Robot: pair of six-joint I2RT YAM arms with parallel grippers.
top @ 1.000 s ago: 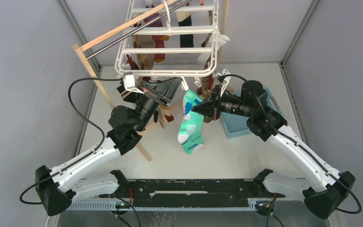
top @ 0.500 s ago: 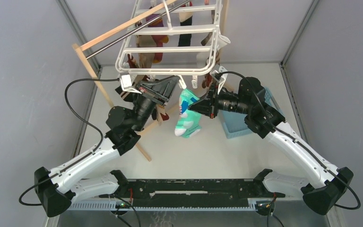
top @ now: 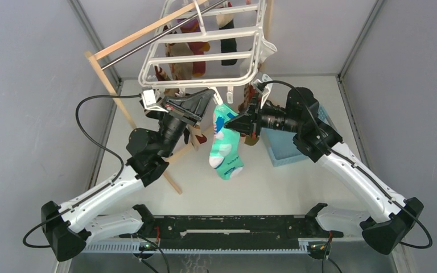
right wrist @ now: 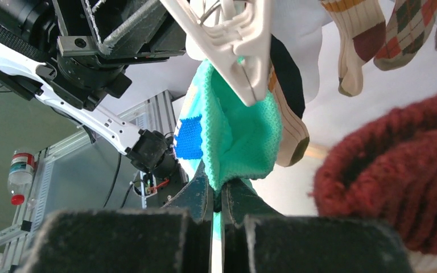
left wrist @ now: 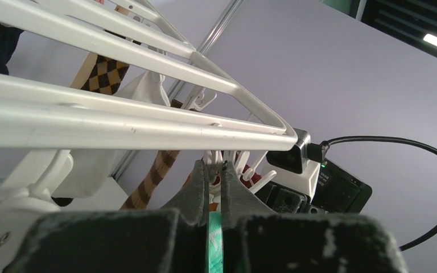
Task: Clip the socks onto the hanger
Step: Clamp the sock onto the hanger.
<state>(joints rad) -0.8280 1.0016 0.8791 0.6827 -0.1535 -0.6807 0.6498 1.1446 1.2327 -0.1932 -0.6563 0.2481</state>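
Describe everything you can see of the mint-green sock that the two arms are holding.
The mint-green sock is a soft knit with white and blue patches. It hangs lengthwise just below the near edge of the hanger, clear of the table, its foot end lowest. The left gripper and the right gripper are each shut on its upper fabric, bunching it. In the right wrist view a white clip lies against its top edge; whether the clip bites the fabric cannot be told.

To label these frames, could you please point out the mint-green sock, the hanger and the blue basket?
mint-green sock (top: 225, 151): top external view, its hanging foot.
hanger (left wrist: 91, 133): left wrist view, its nearest rail.
blue basket (top: 283, 153): top external view, its near wall.
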